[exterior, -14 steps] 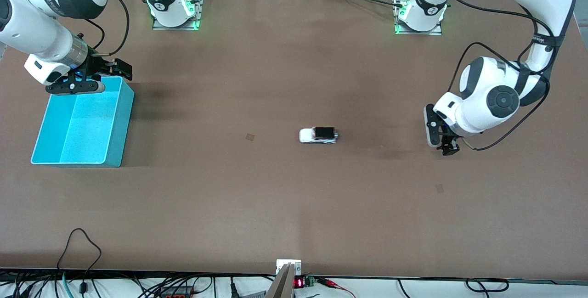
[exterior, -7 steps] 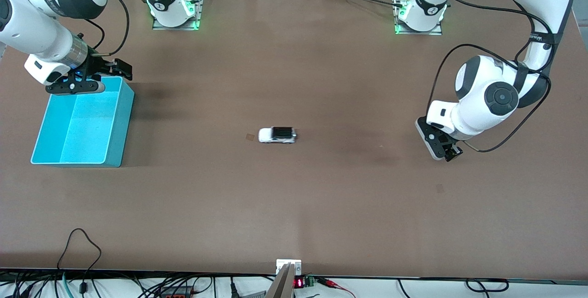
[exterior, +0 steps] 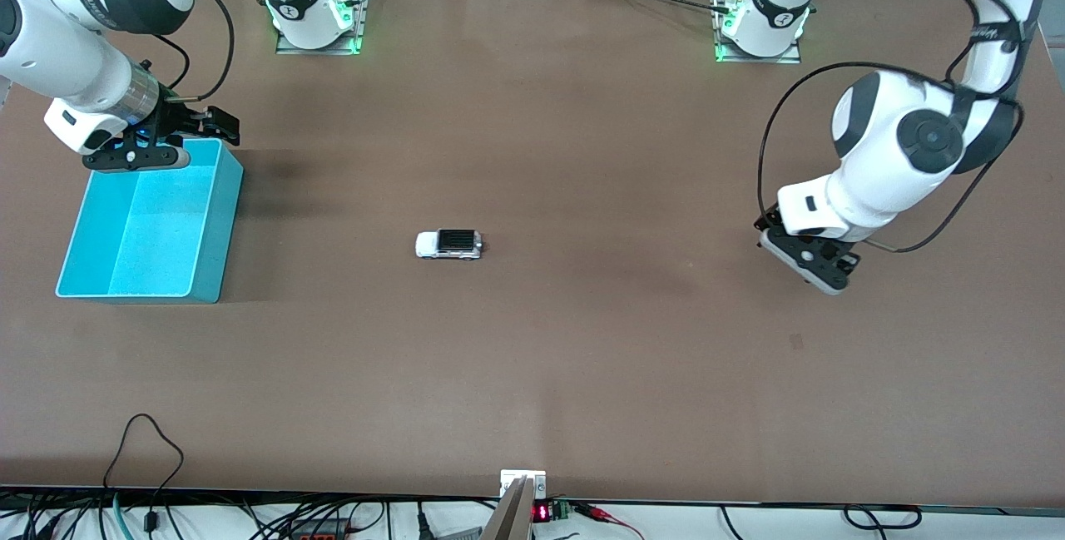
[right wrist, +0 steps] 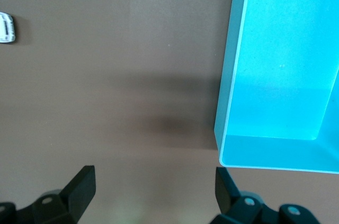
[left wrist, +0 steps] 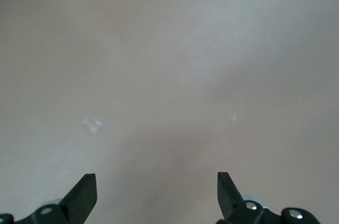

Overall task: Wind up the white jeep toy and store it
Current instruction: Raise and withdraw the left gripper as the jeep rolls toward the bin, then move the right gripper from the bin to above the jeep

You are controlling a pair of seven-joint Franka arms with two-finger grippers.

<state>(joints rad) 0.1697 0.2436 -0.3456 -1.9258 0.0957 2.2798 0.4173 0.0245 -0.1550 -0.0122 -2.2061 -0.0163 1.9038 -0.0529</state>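
White jeep toy [exterior: 449,244] now farther from left pincer [exterior: 805,260].

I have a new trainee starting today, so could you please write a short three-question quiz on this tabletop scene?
1. True or false: the small white toy jeep with a black roof panel lies inside the open cyan plastic bin.
2. Which hand hovers at the bin's rim: A) the left hand, B) the right hand?
3. Fill in: both hands are ____ and hold nothing.

Key
1. False: the jeep stands on the brown table, near its middle, apart from the bin, which holds nothing.
2. B. The left hand is over bare table at the left arm's end.
3. Open.
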